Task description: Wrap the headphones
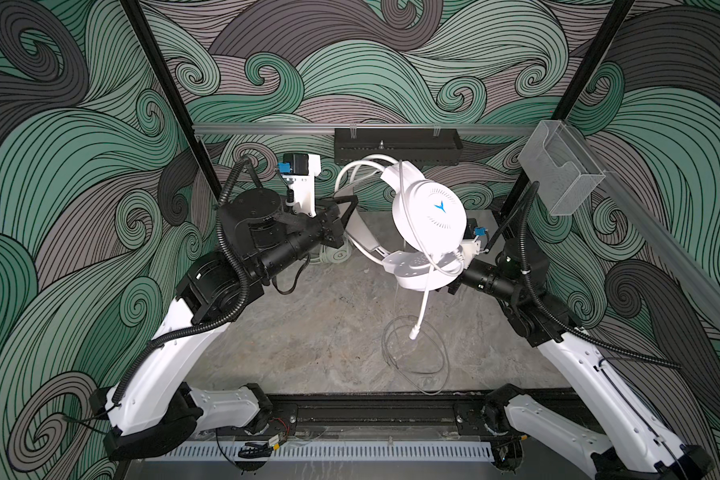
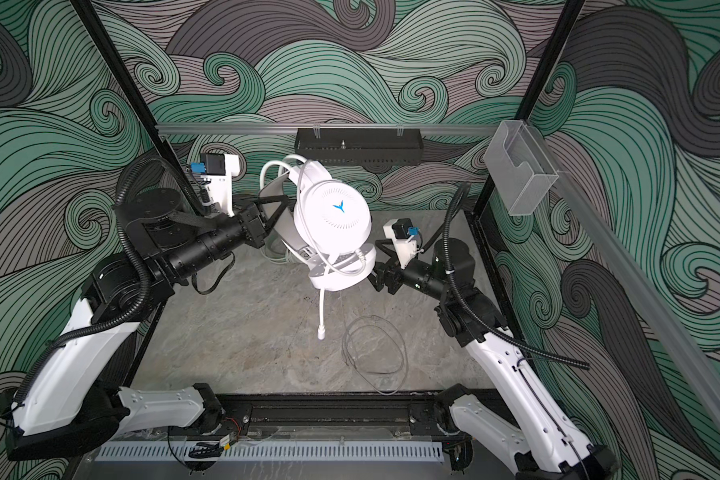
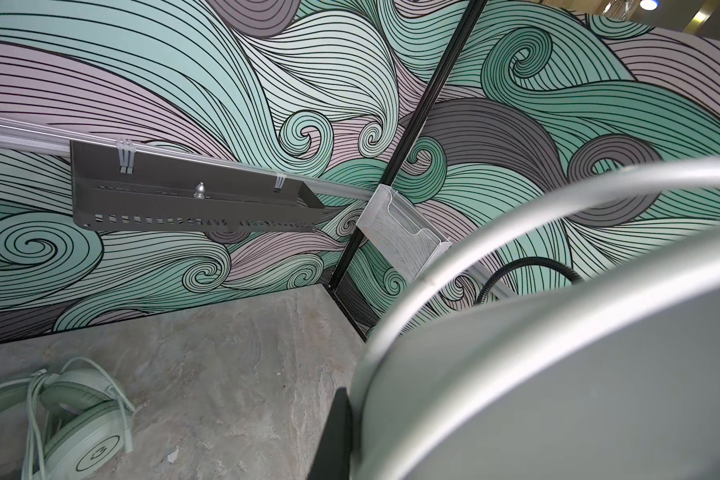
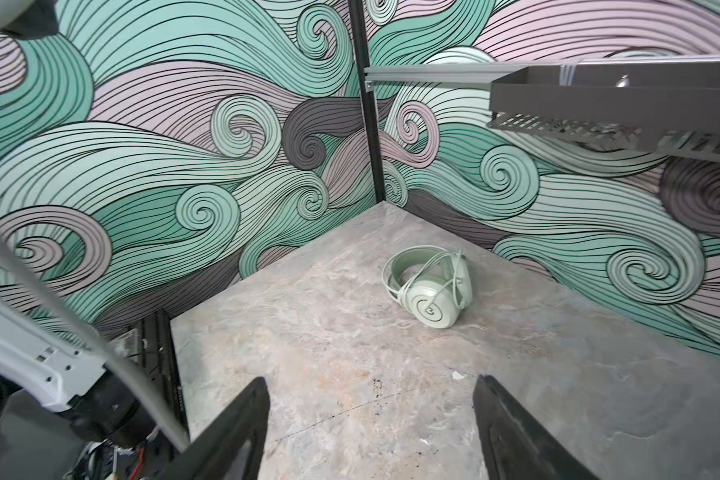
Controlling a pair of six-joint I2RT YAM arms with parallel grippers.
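Left arm: elbow lifted, forearm running inward and roughly level. The left gripper (image 1: 345, 210) is clamped tight on the headband of the white headset (image 1: 429, 212), holding it in the air above the table (image 1: 308, 324). The blue-arrow earcup faces up in both top views, and the second earcup hangs below it. The white cable (image 1: 424, 299) loops across the upper earcup, and its plug (image 1: 413, 333) dangles beneath the headset.

Right arm: forearm angled up and inward from the right. The right gripper (image 4: 371, 382) sits just beside the lower earcup, fingers spread wide, nothing between them in the wrist view.

A thin wire loop (image 2: 375, 353) lies on the table below the headset. The mint headset (image 4: 431, 291) rests on the table near the back left corner, with its own cable wound around it.
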